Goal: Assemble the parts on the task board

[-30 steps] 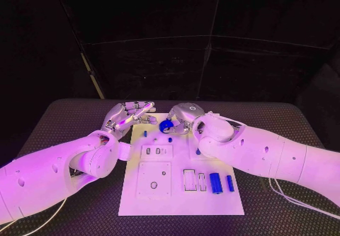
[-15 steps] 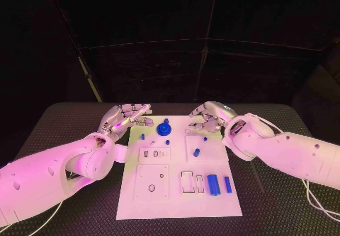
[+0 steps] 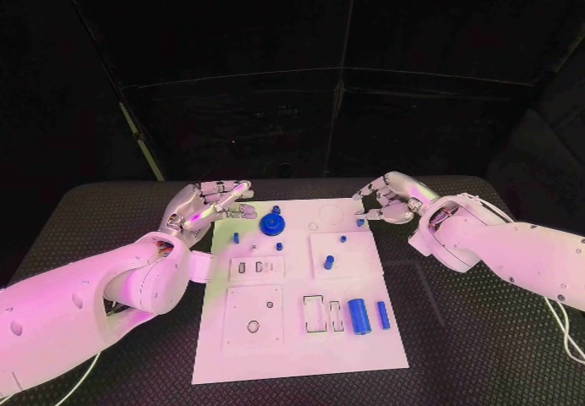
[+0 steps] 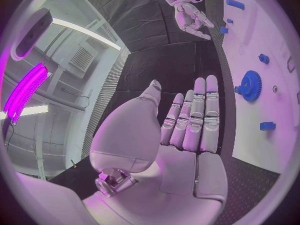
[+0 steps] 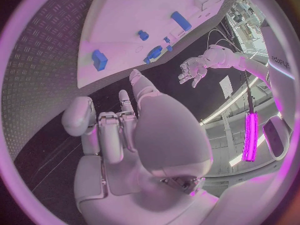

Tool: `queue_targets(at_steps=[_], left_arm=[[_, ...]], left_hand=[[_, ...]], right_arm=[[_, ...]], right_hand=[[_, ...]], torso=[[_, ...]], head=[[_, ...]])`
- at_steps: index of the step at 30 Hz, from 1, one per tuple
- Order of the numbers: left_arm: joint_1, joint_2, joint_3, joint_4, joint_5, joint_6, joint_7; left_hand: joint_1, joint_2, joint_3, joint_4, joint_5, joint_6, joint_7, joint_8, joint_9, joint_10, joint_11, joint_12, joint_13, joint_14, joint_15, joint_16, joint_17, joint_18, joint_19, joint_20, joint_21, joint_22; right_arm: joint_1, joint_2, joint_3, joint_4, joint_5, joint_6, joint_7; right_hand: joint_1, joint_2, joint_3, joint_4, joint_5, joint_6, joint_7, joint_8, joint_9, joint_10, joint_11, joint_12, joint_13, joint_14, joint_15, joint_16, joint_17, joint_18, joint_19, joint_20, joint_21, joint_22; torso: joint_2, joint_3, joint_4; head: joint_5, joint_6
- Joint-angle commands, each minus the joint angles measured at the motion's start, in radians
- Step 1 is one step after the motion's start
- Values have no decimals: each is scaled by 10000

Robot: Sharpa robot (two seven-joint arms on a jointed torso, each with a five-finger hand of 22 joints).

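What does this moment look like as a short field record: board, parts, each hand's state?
surface: black table
task board: white plate, lengthwise mid-table
blue gear: stands near the board's far end
blue cylinder: lies near the board's right edge, closer to the robot
slim blue bar: lies right beside the cylinder
small blue pieces: several scattered across the far half
left hand: off the board's far left corner, fingers straight, holding nothing
right hand: off the far right corner, fingers curled, nothing visibly held
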Motion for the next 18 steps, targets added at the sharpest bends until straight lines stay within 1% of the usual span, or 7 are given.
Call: queue_targets(at_steps=[1, 4, 6, 9, 10, 12, 18], left_arm=[[11, 18, 9, -4, -13, 137, 88], [10, 24, 9, -16, -13, 138, 88], [10, 31, 9, -24, -13, 140, 88], [10, 37, 9, -36, -13, 141, 87], [10, 37, 9, -39, -13, 141, 86], [10, 35, 9, -47, -13, 140, 86], [10, 29, 9, -82, -13, 134, 86]], left_hand=[[25, 74, -68, -19, 39, 78, 178, -43, -12, 76, -23, -31, -4, 66, 10, -44, 15, 31, 91, 5, -57, -14], [27, 76, -70, -21, 39, 83, 177, -45, -11, 81, -24, -33, -4, 63, 10, -50, 17, 30, 90, 5, -60, -16], [27, 76, -70, -21, 39, 83, 177, -45, -11, 81, -24, -33, -4, 63, 10, -50, 17, 30, 90, 5, -60, -16], [27, 76, -70, -21, 39, 83, 177, -45, -11, 81, -24, -33, -4, 63, 10, -50, 17, 30, 90, 5, -60, -16], [27, 76, -70, -21, 39, 83, 177, -45, -11, 81, -24, -33, -4, 63, 10, -50, 17, 30, 90, 5, -60, -16], [27, 76, -70, -21, 39, 83, 177, -45, -11, 81, -24, -33, -4, 63, 10, -50, 17, 30, 90, 5, -60, -16], [31, 81, -76, -26, 39, 91, 174, -48, -11, 91, -26, -38, -3, 56, 11, -63, 20, 30, 86, 5, -67, -20]], right_arm=[[-65, 2, 1, -150, 344, 434, 441], [-107, 55, 1, -346, 335, 525, 434], [-126, 106, 1, -486, 308, 621, 415], [-148, 194, 1, -700, 223, 812, 380], [-156, 209, 1, -739, 201, 860, 371], [-189, 226, 1, -797, 150, 956, 351], [-276, 254, 1, -902, 74, 1047, 322]], right_hand=[[59, -24, -19, -69, 42, -112, 35, -43, -18, 402, 30, -53, 1679, 884, 4, -34, 1988, -34, -63, -12, -58, 2], [30, -30, -51, -112, 17, -232, 43, -51, -30, 393, 40, -64, 1669, 882, 19, -37, 1979, -32, -65, 2, -61, -4], [13, -33, -72, -138, -3, -307, 47, -53, -34, 383, 46, -77, 1656, 884, 26, -35, 1986, -30, -72, 10, -67, -17], [-12, -45, -105, -167, -36, -381, 53, -49, -35, 371, 51, -92, 1642, 883, 33, -37, 1981, -27, -80, 19, -74, -31], [-13, -45, -106, -167, -36, -382, 53, -49, -35, 371, 51, -93, 1641, 883, 33, -37, 1981, -27, -80, 19, -74, -31], [-37, -58, -136, -185, -61, -429, 60, -46, -34, 367, 57, -96, 1639, 881, 39, -40, 1973, -25, -85, 25, -79, -40], [-57, -63, -160, -198, -78, -469, 68, -45, -34, 367, 64, -95, 1640, 885, 43, -34, 1993, -24, -86, 29, -81, -42]], torso=[[9, -19, 12], [2, -28, 14], [9, -33, 30], [23, -29, 37], [14, -35, 21], [13, -36, 17], [11, -29, -10]], head=[[10, -2], [13, -3], [18, -7], [15, -10], [37, -31], [49, -48], [55, -67]])
